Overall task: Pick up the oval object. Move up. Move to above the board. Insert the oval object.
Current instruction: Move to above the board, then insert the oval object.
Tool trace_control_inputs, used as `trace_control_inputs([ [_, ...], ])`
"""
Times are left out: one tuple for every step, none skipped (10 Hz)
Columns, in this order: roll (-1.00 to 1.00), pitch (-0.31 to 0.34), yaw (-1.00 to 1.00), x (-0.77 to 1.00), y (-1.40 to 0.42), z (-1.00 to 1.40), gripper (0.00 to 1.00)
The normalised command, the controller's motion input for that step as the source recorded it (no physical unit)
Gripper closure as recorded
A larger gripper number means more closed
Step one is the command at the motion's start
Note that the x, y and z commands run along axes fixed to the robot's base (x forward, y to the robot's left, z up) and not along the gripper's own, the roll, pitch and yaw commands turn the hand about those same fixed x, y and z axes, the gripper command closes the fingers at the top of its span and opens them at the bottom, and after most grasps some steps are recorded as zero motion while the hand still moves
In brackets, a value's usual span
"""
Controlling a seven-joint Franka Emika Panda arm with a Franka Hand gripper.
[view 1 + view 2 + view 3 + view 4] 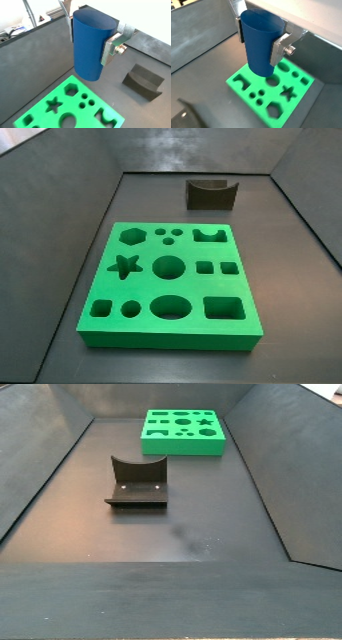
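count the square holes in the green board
3: two small ones side by side, one larger at the board's corner. Jaws hold the oval object above it.

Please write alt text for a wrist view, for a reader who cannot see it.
The gripper holds the blue oval object upright between its silver fingers, hanging above the green board with its shaped holes. Dark grey floor surrounds the board.

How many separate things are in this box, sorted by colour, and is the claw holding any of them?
Blue: 1, the oval object, clamped in the gripper above the board, seen in both wrist views.
Green: 1, the board with its cut-out holes.
Dark olive-brown: 1, the block with a curved notch, on the floor apart from the board.
Total: 3
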Motion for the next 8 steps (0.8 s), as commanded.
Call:
trace_control_inputs([
  [0.00, 0.055, 0.01, -0.02, -0.44, 0.18, 1.00],
  [0.00, 0.065, 0.01, 0.01, -0.26, 0.11, 1.00],
  [0.00, -0.006, 0.00, -0.01, 0.00, 0.00, 1.00],
  [0.00, -0.057, 0.00, -0.02, -0.04, -0.03, 1.00],
  [0.01, -0.089, 0.00, -0.01, -0.26, -0.11, 1.00],
  [0.01, -0.114, 0.03, 0.02, -0.31, -0.22, 1.00],
  [0.03, -0.141, 0.00, 0.00, -0.33, -0.34, 1.00],
  [0.07, -0.164, 0.00, 0.00, -0.35, -0.41, 1.00],
])
